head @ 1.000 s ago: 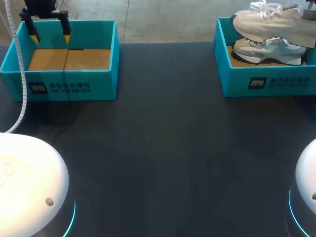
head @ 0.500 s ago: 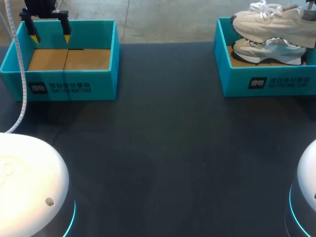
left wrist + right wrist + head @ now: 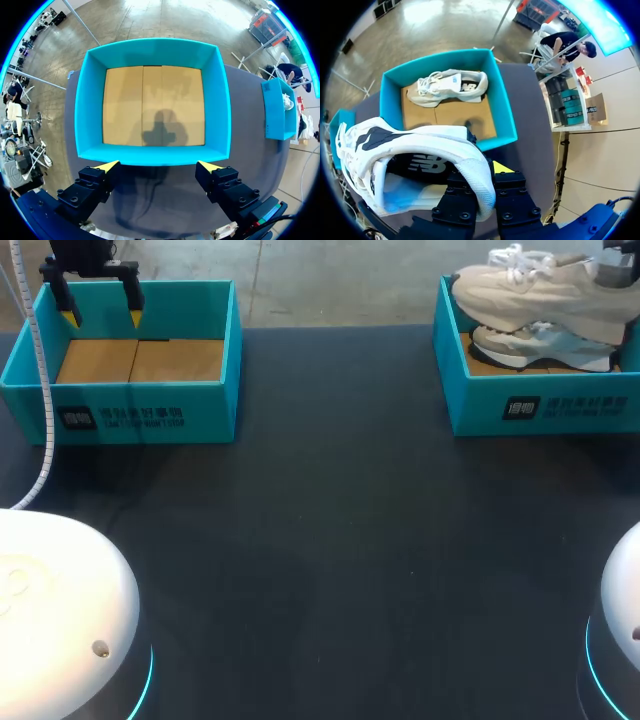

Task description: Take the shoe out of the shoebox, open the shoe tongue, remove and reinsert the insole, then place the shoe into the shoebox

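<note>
The right gripper (image 3: 479, 187) is pinching the heel collar of the beige shoe (image 3: 415, 145) between its two fingers. The right wrist view is showing this grip close up, along with the shoe's open mouth and pale blue inside. The head view is barely catching that gripper at its far right corner, but it is showing the shoe hanging above the right shoebox (image 3: 540, 405), toe pointing toward the table's (image 3: 330, 540) middle. A second shoe (image 3: 545, 345) is lying on the cardboard floor inside that box, partly covered by the held one from above and showing whole in the wrist view. The left gripper (image 3: 159, 166) is hovering with its fingers spread wide at one wall of the left shoebox (image 3: 155, 155). Only its own wrist view is showing the box's whole brown floor, with the gripper's shadow on it.
</note>
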